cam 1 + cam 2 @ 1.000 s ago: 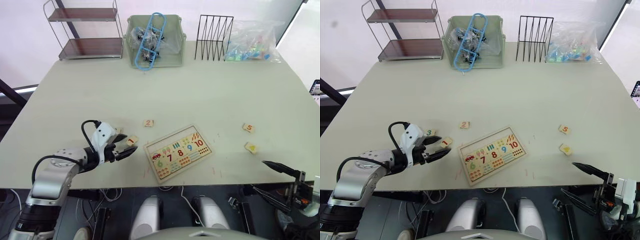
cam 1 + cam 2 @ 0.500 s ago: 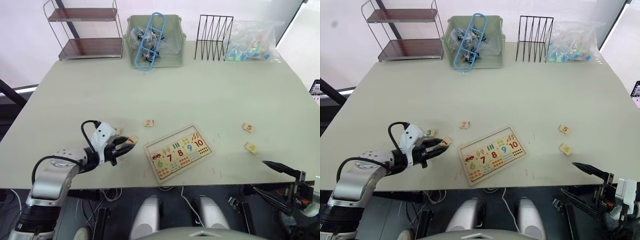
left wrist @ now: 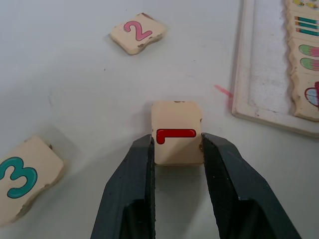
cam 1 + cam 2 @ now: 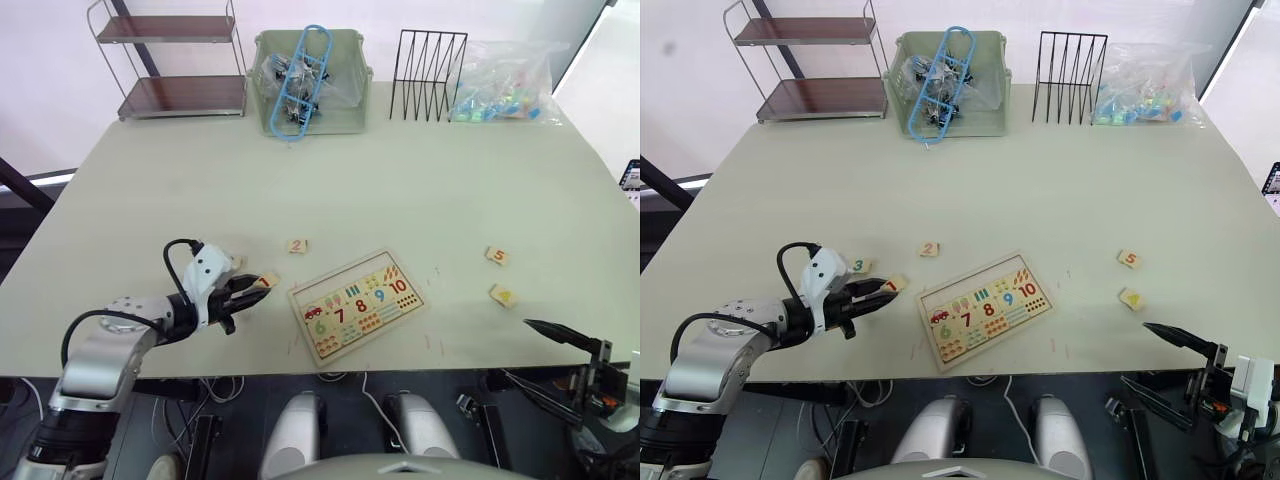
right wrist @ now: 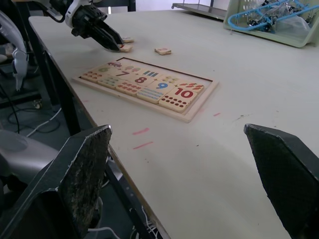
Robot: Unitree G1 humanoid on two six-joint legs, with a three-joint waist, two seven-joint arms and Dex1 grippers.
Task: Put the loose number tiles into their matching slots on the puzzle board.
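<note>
left gripper (image 3: 177,149): closing on the 1 tile (image 3: 177,132), both black fingers (image 3: 133,174) pressing its side edges, tile lying flat on the table (image 4: 400,160), not lifted yet.
1 tile: sitting at 9 o'clock of the puzzle board (image 4: 357,304), just beside its far-left corner, apart from the rim; light wood, red numeral, rounded worn corners.
step: grasping the first tile; looking early, top row of slots (image 3: 266,59) reading as bare in the left wrist view, no tile seated.
next move: probably calling for lifting the tile clear, carrying toward 3 o'clock over the rim, turning the numeral to match the board's tilt, lowering into the leftmost recess above the 6.
risk: thin tile slipping out of the pinch, or catching on the raised rim.
puzzle board: lying angled near the table's front edge; 6 to 10 in colour, counting pictures above and below.
3 tile (image 3: 22,178): lying at 10 o'clock of the gripper, near, teal numeral.
2 tile (image 4: 296,245): lying at 11 o'clock of the board, near.
5 tile (image 4: 497,256): lying at 3 o'clock of the board, well apart.
4 tile (image 4: 501,295): lying just beside the 5, nearer the front edge.
right gripper (image 5: 189,164): spreading wide, holding nothing, hanging off the table's front-right edge.
</note>
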